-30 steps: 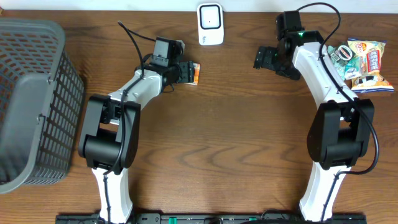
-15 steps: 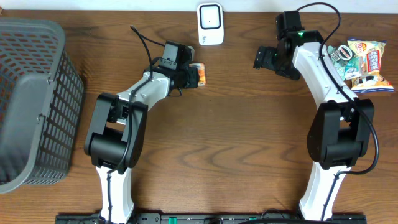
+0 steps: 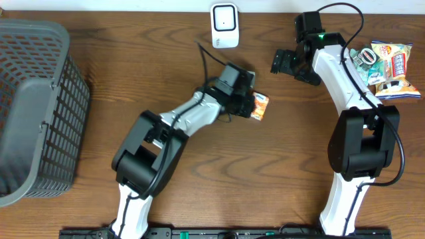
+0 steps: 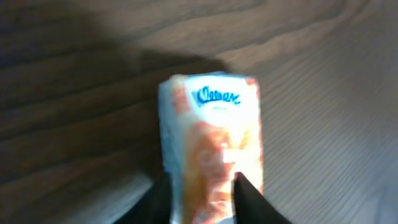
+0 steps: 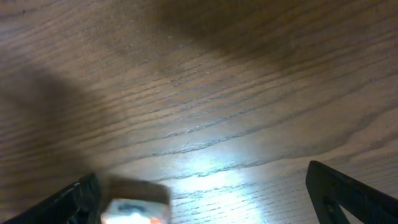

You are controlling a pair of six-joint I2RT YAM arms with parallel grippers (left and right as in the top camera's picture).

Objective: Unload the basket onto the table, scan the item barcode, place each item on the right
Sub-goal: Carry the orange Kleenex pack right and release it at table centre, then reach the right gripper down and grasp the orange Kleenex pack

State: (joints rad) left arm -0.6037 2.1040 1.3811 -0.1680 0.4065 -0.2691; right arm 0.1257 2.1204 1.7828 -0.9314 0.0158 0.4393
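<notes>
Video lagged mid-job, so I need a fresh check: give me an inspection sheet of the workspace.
Surface: wooden table, dark grain.
Job's things: tissue pack held near the middle; scanner at the far edge.
Clutter: snack packets far right; grey basket at left.
Grippers: left pincer shut on the tissue pack; right pincer open, holding nothing.
Cables: black cable rising off the left arm; another looping over the right arm.
Surroundings: nothing seen.
</notes>
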